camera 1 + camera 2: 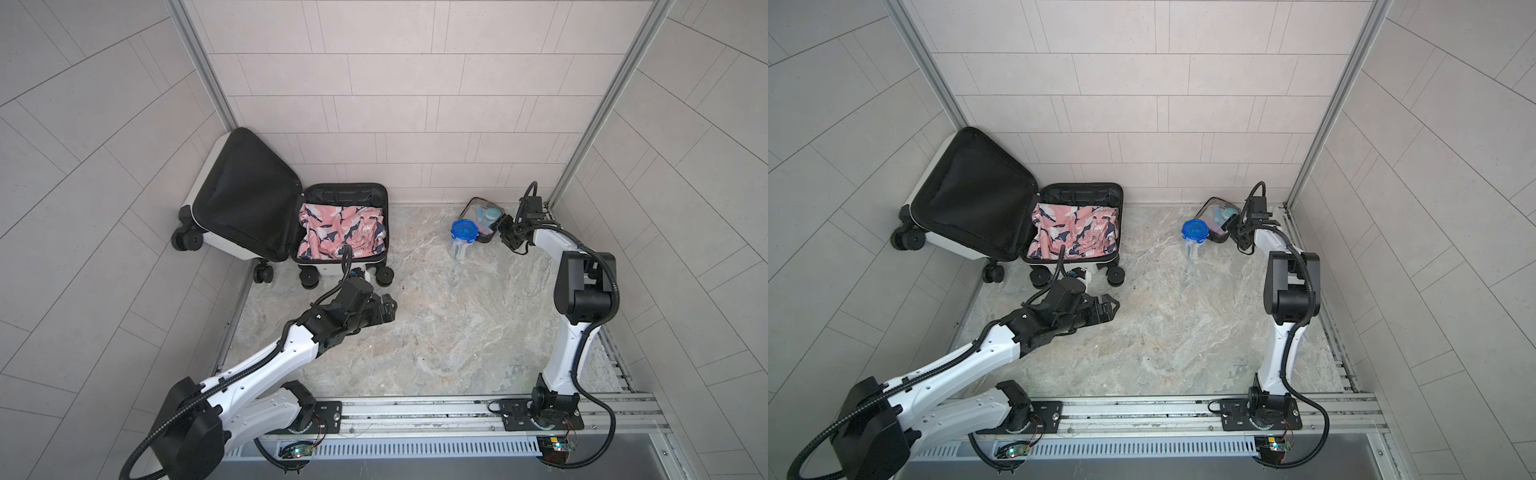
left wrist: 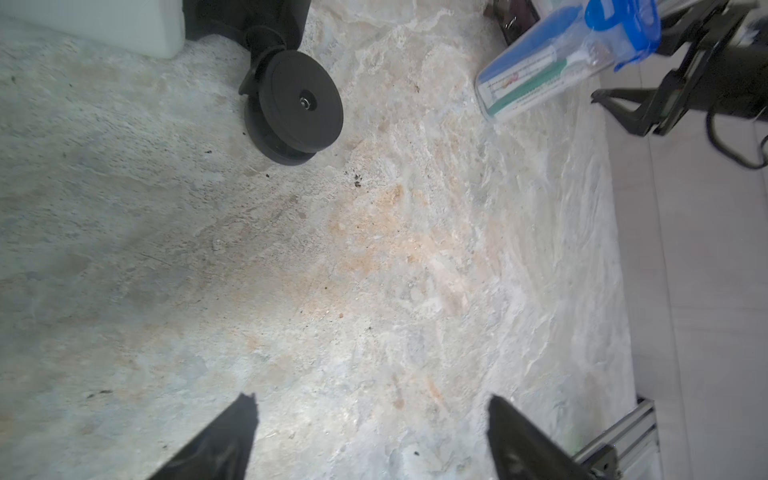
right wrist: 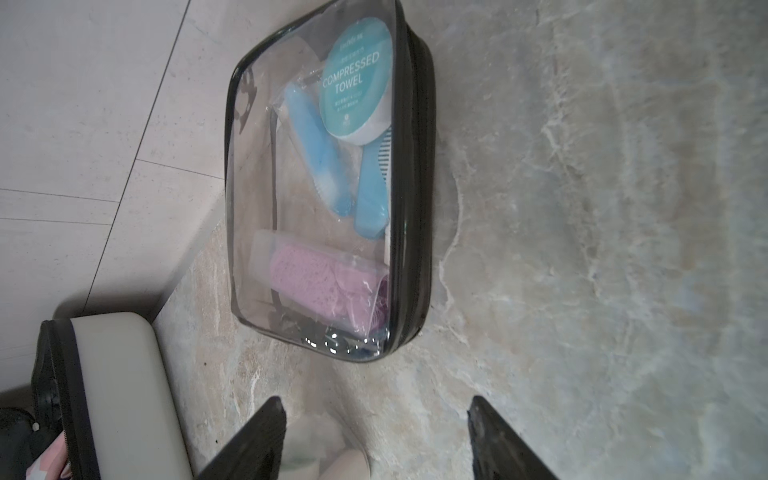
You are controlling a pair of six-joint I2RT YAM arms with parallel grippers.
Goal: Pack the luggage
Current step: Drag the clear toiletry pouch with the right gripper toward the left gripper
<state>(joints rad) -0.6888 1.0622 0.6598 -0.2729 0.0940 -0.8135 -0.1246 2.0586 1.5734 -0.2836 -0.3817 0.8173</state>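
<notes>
The luggage [image 1: 245, 199] lies open at the far left corner of the worktop [image 1: 436, 332], holding a pink garment [image 1: 340, 232]. The pouch [image 1: 482, 216] and the blue-lidded container [image 1: 462, 232] sit unpacked near the far right corner. The left gripper [image 1: 387, 306] has its jaws wide and empty, and the right gripper [image 3: 374, 399] has its jaws parted and empty beside the pouch.

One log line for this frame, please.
luggage open, patterned garment inside | left fingers open, empty | right fingers near clear pouch | blue-lid container outside

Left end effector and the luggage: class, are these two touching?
Apart. The left wrist view shows it: the open left end effector has only bare floor between and ahead of its fingertips, with the nearest wheel of the luggage well beyond.
</notes>
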